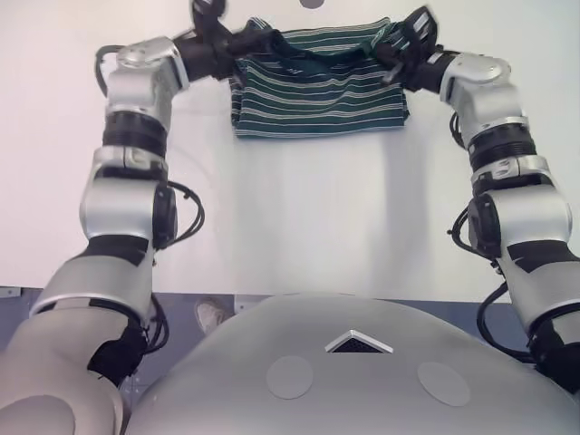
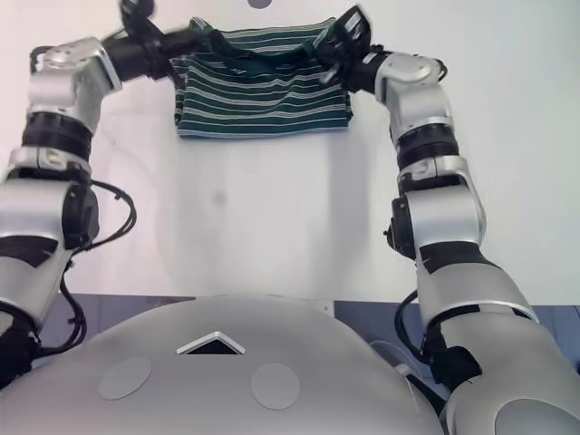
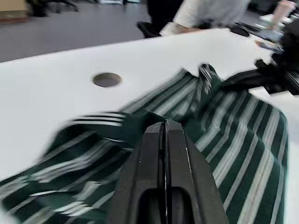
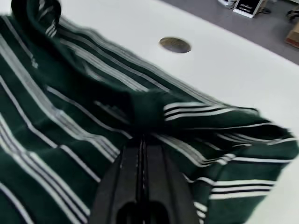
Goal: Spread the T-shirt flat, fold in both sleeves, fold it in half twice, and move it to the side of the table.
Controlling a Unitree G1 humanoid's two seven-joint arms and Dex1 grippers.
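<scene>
A dark green T-shirt [image 1: 317, 95] with thin white stripes lies folded into a wide band at the far middle of the white table [image 1: 299, 217]. Its far edge is raised off the table between my two grippers. My left gripper [image 1: 256, 39] is shut on the shirt's far left corner, and the fabric bunches at its fingertips [image 3: 164, 125] in the left wrist view. At the far right corner my right gripper [image 1: 396, 47] is shut on the cloth too. In the right wrist view the striped T-shirt [image 4: 70, 98] is pinched at the tips of its closed fingers [image 4: 140, 144].
A round grey cable port [image 1: 311, 3] sits in the table just beyond the shirt, also seen as a disc [image 3: 107, 79] from the left wrist. The broad near half of the table is bare white surface. The table's near edge [image 1: 272, 292] runs in front of me.
</scene>
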